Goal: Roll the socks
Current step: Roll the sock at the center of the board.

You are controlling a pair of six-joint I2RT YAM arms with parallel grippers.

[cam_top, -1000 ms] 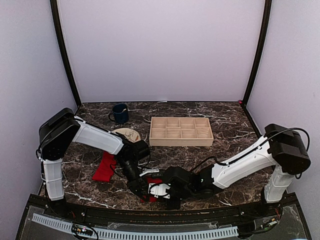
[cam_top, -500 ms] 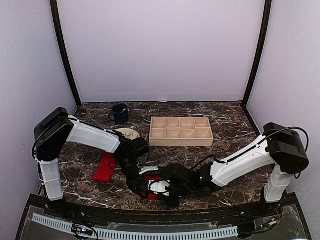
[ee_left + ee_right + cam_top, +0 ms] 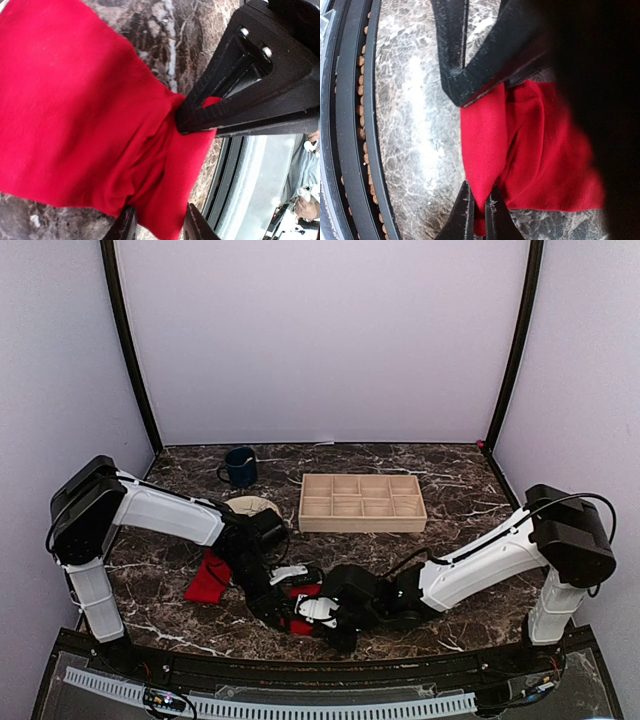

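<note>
Our left jaws are part open around a fold at one end of the red sock (image 3: pixel 90 125), with the cloth between them. Our right jaws are clamped on the same end just beside them, so close that each wrist view shows the other pair at the cloth. That end sits near the front edge of the surface (image 3: pixel 460 502), and the rest of the sock lies flat on the marble, reaching away from the jaws. We judge the step in hand to be starting the roll, with little of the task done: no turn of cloth shows yet, only a bunched ridge between the grippers. To do it well, we would close the left jaws, keep both pinches level and move them together, folding the held end over onto the flat part so the first turn comes out tight and straight. Easing the grips a little apart first should take out the wrinkle. With the jaws this close, we think the main risks are that they knock each other or that one lets the thin cloth slip. Counting outward, we find two red socks, the held one and a second sock (image 3: pixel 208 577) lying apart to the left; one blue mug (image 3: pixel 240 466); one pale dish (image 3: pixel 250 504) partly hidden behind the left arm (image 3: pixel 165 512); one divided wooden tray (image 3: pixel 362 527); and two arms.
</note>
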